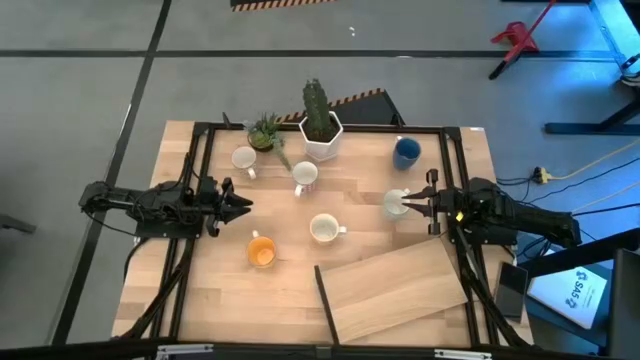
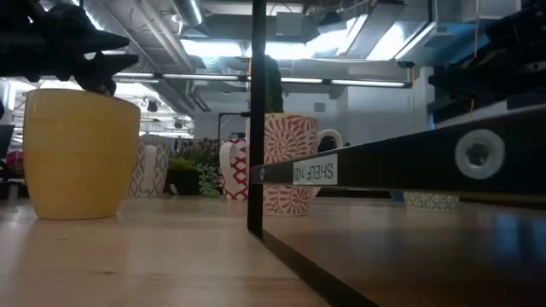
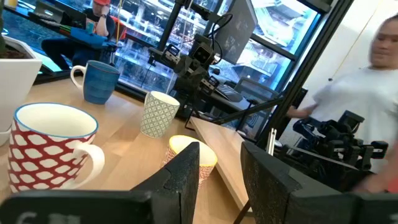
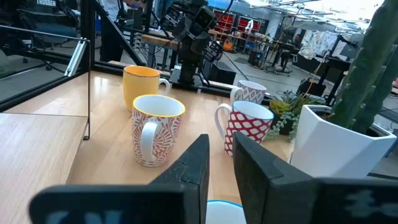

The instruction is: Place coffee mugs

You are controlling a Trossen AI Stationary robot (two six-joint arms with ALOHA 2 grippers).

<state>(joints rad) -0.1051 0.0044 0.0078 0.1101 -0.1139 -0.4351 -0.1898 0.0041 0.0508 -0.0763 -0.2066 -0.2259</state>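
High view, mugs: six on the wooden table (image 1: 200, 290), all upright with mouths up.
White mugs: four; one (image 1: 243, 158) and another (image 1: 305, 175) beyond the left jaws, one (image 1: 324, 229) between the two grippers, one (image 1: 396, 203) below the right fingertips.
Orange mug (image 1: 261, 251): just beside the left jaws, toward the table's front.
Blue mug (image 1: 406, 152): beyond the right jaws, near the back edge.
Handles: the central white mug's points toward the right arm.
Left gripper (image 1: 240, 205): arm level, reaching inward; jaws slightly parted, holding nothing.
Right gripper (image 1: 410, 205): arm level, reaching inward; jaws narrowly parted, well above the white mug.
Cactus pot (image 1: 322, 137): one, at the back.
Board (image 1: 400, 290): one, forward of the right jaws.
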